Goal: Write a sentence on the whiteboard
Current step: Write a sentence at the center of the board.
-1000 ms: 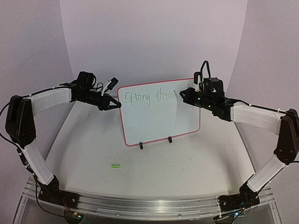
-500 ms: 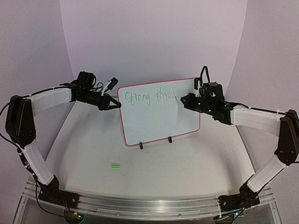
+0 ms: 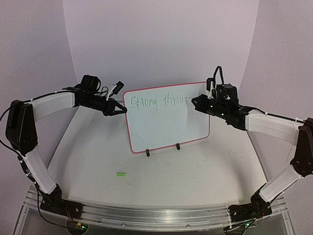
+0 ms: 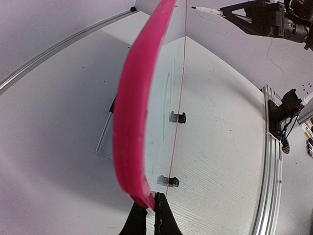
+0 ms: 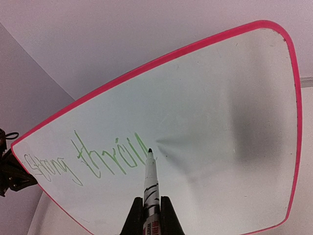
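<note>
The whiteboard (image 3: 166, 125), glossy white with a pink-red frame, stands upright on two black clip feet at the table's middle back. Green writing on it reads "Strong throu". My left gripper (image 3: 123, 110) is shut on the board's left frame edge (image 4: 134, 147), pinching it near the top corner. My right gripper (image 3: 196, 101) is shut on a white marker (image 5: 150, 188) with black markings. The marker's tip is a little off the board surface (image 5: 210, 127), just right of the last green letter.
A small green marker cap (image 3: 121, 173) lies on the table in front of the board, left of centre. An aluminium rail (image 3: 156, 215) runs along the near edge. The purple backdrop wall (image 3: 156, 44) curves behind the board.
My right gripper has moved the marker to the right along the writing line and more green strokes have appeared after "thro". My left gripper and the board have stayed still.
</note>
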Controlling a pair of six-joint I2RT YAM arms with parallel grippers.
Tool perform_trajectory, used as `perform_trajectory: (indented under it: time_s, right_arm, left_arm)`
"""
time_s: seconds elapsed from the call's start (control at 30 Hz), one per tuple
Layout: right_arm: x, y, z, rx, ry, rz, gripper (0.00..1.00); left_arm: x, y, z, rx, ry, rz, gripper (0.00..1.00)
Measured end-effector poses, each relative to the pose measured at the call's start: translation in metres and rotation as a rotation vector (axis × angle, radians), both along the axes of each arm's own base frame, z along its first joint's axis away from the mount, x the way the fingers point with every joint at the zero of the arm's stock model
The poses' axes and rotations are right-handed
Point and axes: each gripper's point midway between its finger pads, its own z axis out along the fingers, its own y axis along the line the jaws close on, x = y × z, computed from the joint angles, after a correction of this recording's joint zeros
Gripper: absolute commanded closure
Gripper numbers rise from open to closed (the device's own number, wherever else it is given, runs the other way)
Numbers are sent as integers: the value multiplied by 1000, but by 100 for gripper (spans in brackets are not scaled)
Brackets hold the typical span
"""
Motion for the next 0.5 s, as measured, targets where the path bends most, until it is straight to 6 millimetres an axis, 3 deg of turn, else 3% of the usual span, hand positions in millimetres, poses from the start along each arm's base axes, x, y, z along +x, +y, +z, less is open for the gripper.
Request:
perform_trajectory:
  time_s: [0.5]
  right_arm:
    - [11,-2,3,-4,-9,-14,100]
  left_arm:
    - [0,0,0,0,0,0,100]
